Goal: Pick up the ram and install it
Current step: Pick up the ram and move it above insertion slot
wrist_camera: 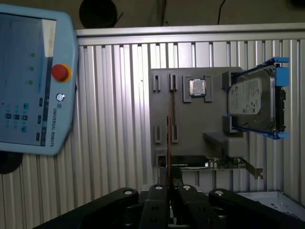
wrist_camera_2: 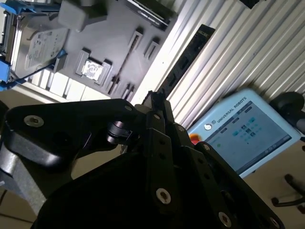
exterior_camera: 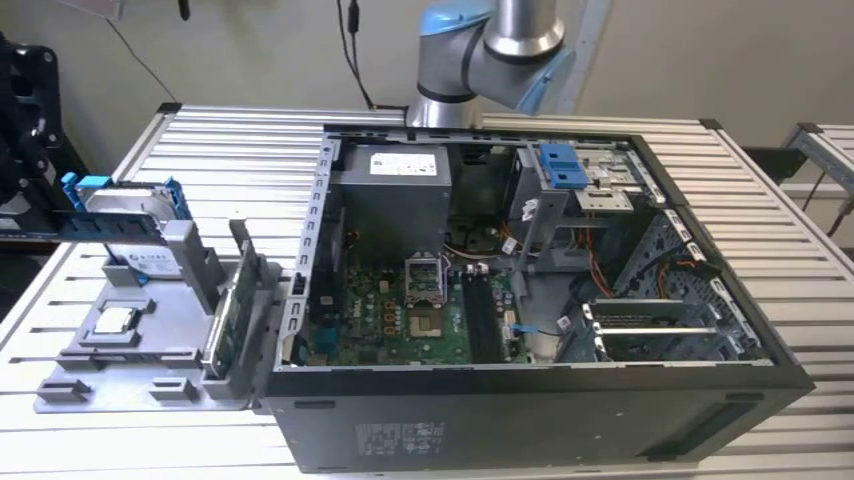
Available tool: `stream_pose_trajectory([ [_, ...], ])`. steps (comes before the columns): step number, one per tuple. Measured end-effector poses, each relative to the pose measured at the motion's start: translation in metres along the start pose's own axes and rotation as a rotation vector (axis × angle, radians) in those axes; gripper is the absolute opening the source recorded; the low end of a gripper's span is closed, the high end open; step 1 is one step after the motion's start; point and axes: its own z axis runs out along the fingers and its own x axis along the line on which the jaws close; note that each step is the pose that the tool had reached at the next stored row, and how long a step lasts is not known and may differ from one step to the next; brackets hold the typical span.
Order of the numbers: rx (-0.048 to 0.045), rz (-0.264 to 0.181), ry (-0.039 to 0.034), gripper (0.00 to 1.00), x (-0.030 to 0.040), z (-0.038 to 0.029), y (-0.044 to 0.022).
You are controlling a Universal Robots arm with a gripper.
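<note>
Dark circuit board, thin and flat: the ram (wrist_camera_2: 188, 59), pinched by its two flat faces in the gripper (wrist_camera: 169, 187), clamped tight on it. Shows broadside in the second wrist view and edge-on in the first wrist view. Hangs in the air well above the slatted metal table (wrist_camera: 109, 119), clear of the grey parts tray (wrist_camera: 190, 124) and not yet in the open computer case (exterior_camera: 534, 420). Probably light and stiff, yet brittle against bending, with chips and contact edge best left untouched. Best gripped about mid-length along the upper long edge, though gripped near one end here. Counted: two rams, one hard drive (wrist_camera: 250, 102) in a blue frame (wrist_camera: 279, 67), one CPU chip (wrist_camera: 198, 86), one expansion card (wrist_camera: 195, 162) on edge in the tray, one tray, one teach pendant (wrist_camera: 33, 76), one computer case.
</note>
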Motion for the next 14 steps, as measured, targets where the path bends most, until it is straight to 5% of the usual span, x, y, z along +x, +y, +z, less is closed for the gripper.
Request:
stream_pose_trajectory([
  [14,-0.0004,0.0,0.0,0.14,-0.0015,-0.0007,-0.0274],
])
